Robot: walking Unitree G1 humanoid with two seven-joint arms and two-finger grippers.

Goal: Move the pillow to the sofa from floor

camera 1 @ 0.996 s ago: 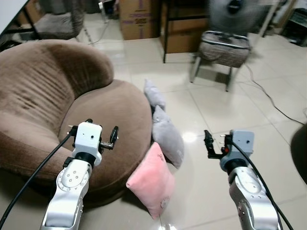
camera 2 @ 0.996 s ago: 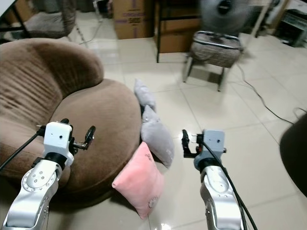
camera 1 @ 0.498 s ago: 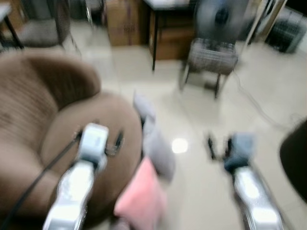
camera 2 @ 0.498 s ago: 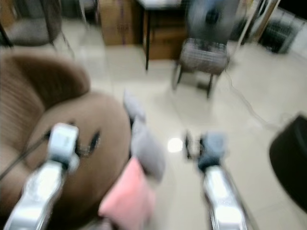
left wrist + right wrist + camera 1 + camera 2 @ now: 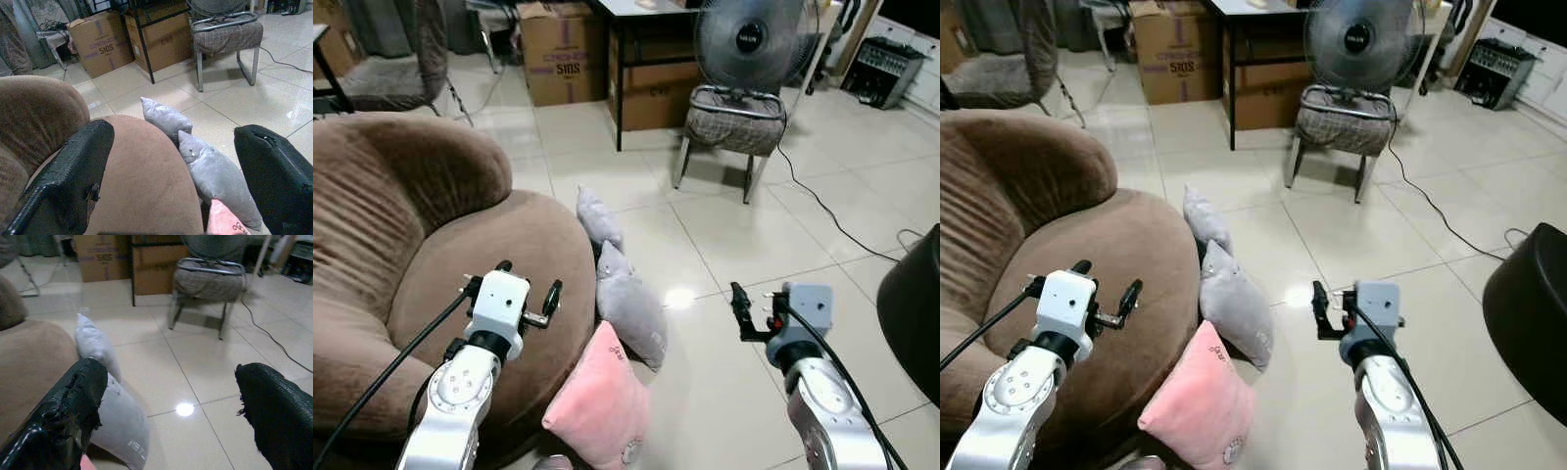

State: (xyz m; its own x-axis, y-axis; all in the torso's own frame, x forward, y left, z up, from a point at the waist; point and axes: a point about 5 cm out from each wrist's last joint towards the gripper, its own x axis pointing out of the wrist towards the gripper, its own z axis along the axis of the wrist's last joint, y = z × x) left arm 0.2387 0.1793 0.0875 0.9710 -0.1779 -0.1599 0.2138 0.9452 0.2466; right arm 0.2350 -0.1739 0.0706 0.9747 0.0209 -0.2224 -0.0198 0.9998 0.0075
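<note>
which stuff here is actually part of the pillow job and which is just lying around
Part of the job:
- pink pillow, on the floor against the sofa
- two grey pillows, also on the floor beside it
- brown sofa
- left gripper and right gripper, both open and holding nothing

Just lying about:
- fan
- chair
- cardboard boxes
- black cable

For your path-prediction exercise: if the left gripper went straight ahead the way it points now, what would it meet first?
Probably the sofa seat, lying ahead between the open fingers of the left gripper; depth is unclear.
</note>
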